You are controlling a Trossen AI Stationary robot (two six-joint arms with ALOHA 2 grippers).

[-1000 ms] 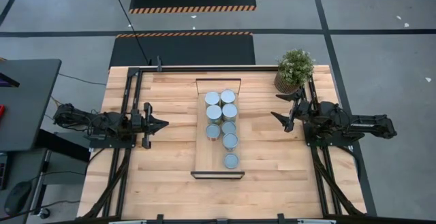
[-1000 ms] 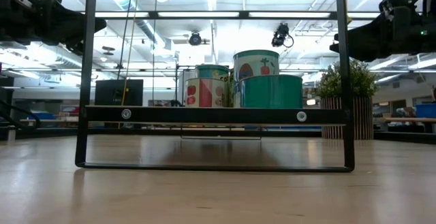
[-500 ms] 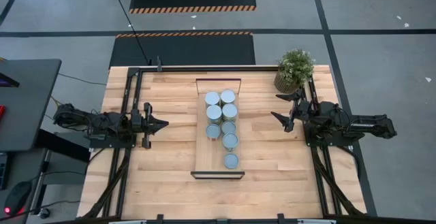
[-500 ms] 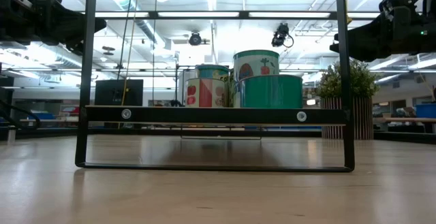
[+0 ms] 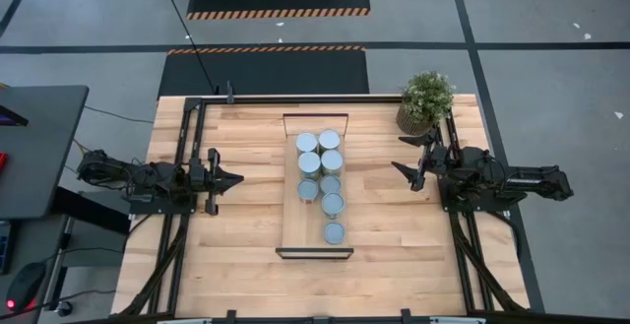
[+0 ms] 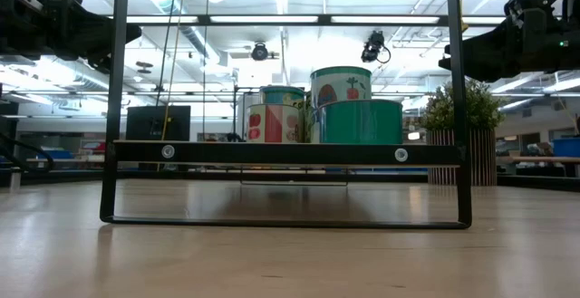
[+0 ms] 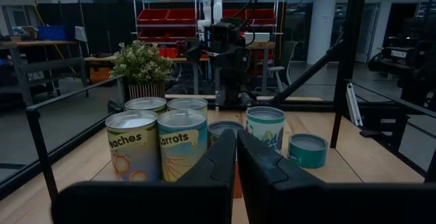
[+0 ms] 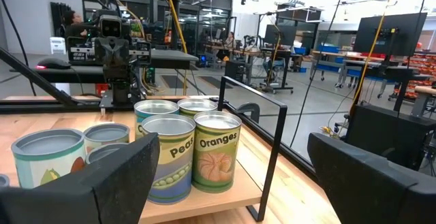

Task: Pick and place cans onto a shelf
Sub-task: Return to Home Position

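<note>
Several cans [image 5: 321,171] with silver tops stand on their bottoms in a cluster on the shelf [image 5: 291,206], a narrow light-wood board that runs near to far at the table's middle. In the low view the cans [image 6: 358,108] stand above the shelf's black end frame [image 6: 116,153]. My left gripper [image 5: 234,178] waits shut at the table's left side, pointing level at the cans [image 7: 160,142]. My right gripper [image 5: 404,156] waits open at the right side and faces the cans [image 8: 194,152]. Nothing is between its fingers.
A potted green plant [image 5: 425,100] stands at the table's far right corner, just beyond my right gripper. Black rails [image 5: 187,137] run along the table's left, right and far sides. Bare wood [image 5: 246,255] lies on both sides of the shelf and toward the near edge.
</note>
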